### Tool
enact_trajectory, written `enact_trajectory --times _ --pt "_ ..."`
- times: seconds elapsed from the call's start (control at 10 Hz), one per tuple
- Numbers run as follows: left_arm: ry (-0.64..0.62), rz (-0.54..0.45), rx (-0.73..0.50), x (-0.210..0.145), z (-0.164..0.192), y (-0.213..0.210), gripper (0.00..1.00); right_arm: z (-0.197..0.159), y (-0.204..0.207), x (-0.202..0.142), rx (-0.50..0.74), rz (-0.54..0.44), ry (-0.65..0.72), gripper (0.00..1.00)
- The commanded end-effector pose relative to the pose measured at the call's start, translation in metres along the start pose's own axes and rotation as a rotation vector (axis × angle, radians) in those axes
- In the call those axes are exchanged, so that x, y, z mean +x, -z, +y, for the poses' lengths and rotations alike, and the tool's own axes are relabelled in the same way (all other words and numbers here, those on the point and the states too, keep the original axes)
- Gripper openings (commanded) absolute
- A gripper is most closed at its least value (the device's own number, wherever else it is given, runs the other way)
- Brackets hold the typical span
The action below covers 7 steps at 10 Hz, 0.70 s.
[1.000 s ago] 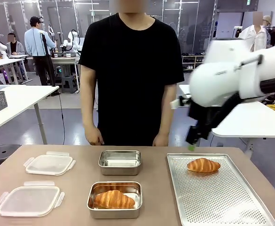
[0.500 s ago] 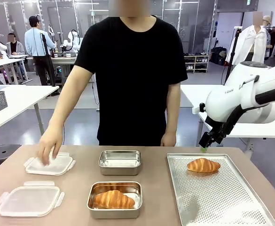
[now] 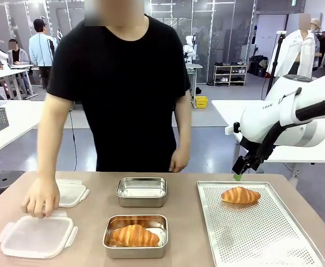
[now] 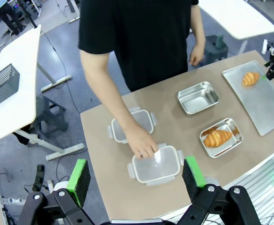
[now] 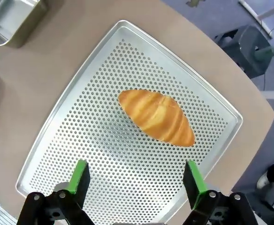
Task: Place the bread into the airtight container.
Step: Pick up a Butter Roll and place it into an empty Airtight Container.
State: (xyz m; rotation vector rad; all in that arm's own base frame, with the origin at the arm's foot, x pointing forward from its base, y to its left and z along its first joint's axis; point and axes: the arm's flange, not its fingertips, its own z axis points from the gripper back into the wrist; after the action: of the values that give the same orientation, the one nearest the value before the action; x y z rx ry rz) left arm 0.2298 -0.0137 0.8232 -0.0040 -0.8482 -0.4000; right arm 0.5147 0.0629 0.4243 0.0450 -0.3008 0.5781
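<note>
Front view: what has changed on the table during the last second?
The person's hand left the table edge, touched the far lid, then moved to the near lid. The right arm drew back rightward; its open gripper hangs over the tray's far edge. The tray bread, the boxed bread and the far container stayed put.

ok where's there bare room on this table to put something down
Most room: the near half of the tray, this side of its croissant. Also the bare table strip between the lids and the steel containers. Crowded at left: the person's hand is over the lids.
</note>
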Motion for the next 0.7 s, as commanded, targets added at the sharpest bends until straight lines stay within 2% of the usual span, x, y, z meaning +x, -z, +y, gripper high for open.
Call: enact_trajectory --times 0.0,0.1,0.2,0.3,0.4,0.5,0.6 --pt "0.004 -0.001 0.001 0.001 0.0 -0.001 1.0 0.0 -0.001 -0.002 -0.014 0.008 0.002 1.0" --pt "0.004 -0.001 0.001 0.001 0.0 -0.001 1.0 0.0 0.0 0.0 0.0 0.0 0.0 1.0" --pt "0.004 -0.001 0.001 0.001 0.0 -0.001 1.0 -0.009 -0.002 0.008 -0.039 0.025 -0.029 1.0" --pt "0.004 -0.001 0.001 0.001 0.0 -0.001 1.0 -0.01 -0.009 0.004 -0.008 -0.081 -0.171 1.0" --pt "0.004 -0.001 0.001 0.001 0.0 -0.001 1.0 0.001 -0.014 -0.001 0.029 -0.236 -0.333 1.0" --pt "0.004 -0.001 0.001 0.001 0.0 -0.001 1.0 0.015 -0.013 -0.002 0.064 -0.33 -0.427 1.0" --pt "0.004 -0.001 0.001 0.001 0.0 -0.001 1.0 0.017 -0.018 -0.005 0.095 -0.387 -0.451 1.0"
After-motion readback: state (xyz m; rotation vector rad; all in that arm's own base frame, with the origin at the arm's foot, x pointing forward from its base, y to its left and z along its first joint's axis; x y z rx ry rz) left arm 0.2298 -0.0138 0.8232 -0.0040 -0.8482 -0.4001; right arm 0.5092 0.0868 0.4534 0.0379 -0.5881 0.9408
